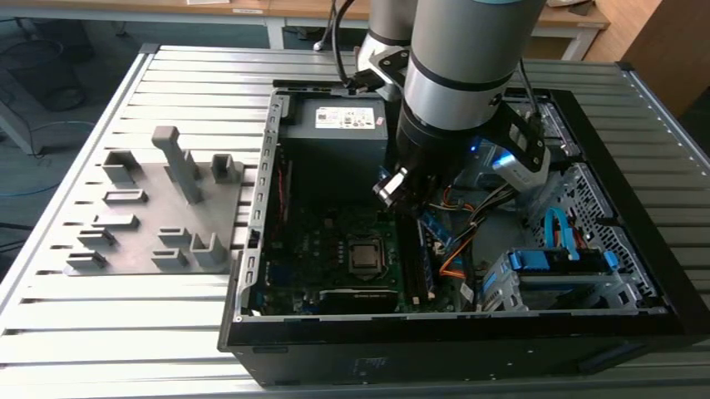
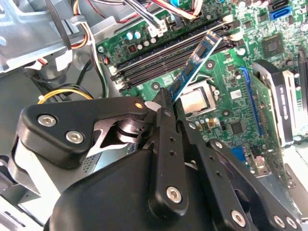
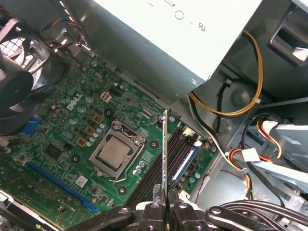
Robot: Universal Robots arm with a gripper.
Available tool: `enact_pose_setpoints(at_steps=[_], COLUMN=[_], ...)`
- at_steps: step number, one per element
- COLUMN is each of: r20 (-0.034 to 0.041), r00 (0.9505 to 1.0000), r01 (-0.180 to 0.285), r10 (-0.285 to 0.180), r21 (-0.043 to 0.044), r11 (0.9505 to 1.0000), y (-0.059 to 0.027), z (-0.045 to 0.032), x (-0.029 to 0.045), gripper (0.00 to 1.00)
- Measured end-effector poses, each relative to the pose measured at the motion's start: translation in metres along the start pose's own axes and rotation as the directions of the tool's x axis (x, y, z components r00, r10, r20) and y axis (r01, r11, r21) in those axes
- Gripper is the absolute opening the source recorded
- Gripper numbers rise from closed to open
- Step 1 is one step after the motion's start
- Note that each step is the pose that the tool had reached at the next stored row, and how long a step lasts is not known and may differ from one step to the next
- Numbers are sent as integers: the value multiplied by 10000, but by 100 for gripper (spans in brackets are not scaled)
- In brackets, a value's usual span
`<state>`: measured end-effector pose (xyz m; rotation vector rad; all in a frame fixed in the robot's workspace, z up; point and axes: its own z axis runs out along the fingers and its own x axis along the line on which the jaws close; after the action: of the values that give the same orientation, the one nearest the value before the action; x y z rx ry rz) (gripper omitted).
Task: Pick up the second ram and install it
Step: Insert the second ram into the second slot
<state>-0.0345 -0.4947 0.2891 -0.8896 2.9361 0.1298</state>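
The second ram (image 3: 165, 159) hangs over the motherboard (image 1: 332, 249), its middle clamped in the closed jaws of the gripper (image 3: 166, 195). From the exterior view's left come the processor socket (image 1: 364, 256), the memory slots (image 1: 415, 266), then loose cables (image 1: 475, 218). The stick seems skewed to the slots; pressed down so, it could jam or snag wiring.

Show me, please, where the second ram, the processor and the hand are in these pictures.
the second ram (image 3: 165, 149), first wrist view, on its thin edge, mid-length.
the processor (image 3: 114, 151), first wrist view, centre of its metal lid.
the hand (image 2: 169, 97), second wrist view, between its fingertips.
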Motion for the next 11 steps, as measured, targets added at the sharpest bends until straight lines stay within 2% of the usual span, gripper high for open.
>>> enact_pose_setpoints(at_steps=[11], r20=[29], r00=[9989], r01=[-472], r10=[472], r21=[44], r11=[9989], y=[0], z=[1], x=[0], gripper=[14])
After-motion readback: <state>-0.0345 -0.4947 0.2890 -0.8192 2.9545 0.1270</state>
